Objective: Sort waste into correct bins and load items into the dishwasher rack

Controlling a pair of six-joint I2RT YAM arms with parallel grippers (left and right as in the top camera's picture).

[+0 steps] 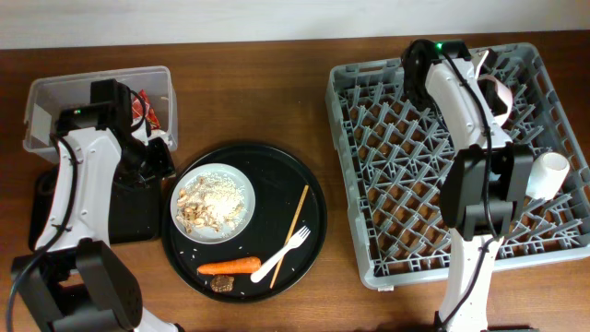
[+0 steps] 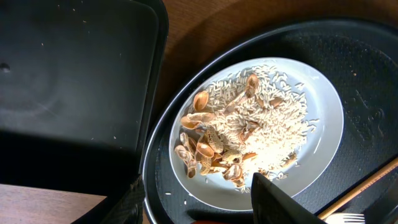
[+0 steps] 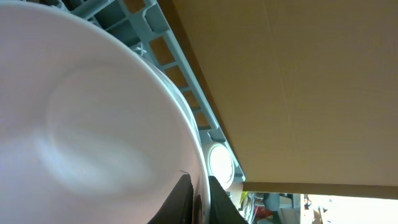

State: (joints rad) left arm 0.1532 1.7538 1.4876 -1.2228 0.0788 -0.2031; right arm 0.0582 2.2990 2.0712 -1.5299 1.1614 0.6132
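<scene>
— Whereabouts of the plate [image 2: 323,118]?
— On the round tray [image 1: 297,180], toward its left side, heaped with rice [image 2: 273,118] and brown shells [image 2: 205,149].
— How to handle it?
— Likely stiff, smooth and slippery at the glaze; light, yet loaded with loose stuff. Best to pinch the bare rim, keep level, then tip slowly over a bin. Risk of scattering rice otherwise.
— State of the left gripper [image 2: 196,180]?
— Hanging over the plate, fingers spread apart, gripping nothing.
— And the right gripper [image 3: 200,186]?
— Clamped on the rim of the pink bowl [image 3: 93,124], over in the rack [image 1: 387,166] to the right of the round tray. Thin-edged, hard, probably breakable; worth lowering gently among the pegs.
— Anything else in the rack?
— One white cup [image 1: 550,173], at the side farthest from the round tray.
— The bins?
— Both left of the round tray: just beside it a flat black tray [image 2: 62,81], with only pale specks showing; beyond that, a clear tub [image 1: 46,101] with a red wrapper [image 1: 143,109] inside.
— Besides the plate, on the round tray?
— A carrot [image 1: 230,267], a brown chunk [image 1: 221,284], a fork [image 1: 281,256] and a chopstick [image 1: 299,217], toward its near and right parts.
</scene>
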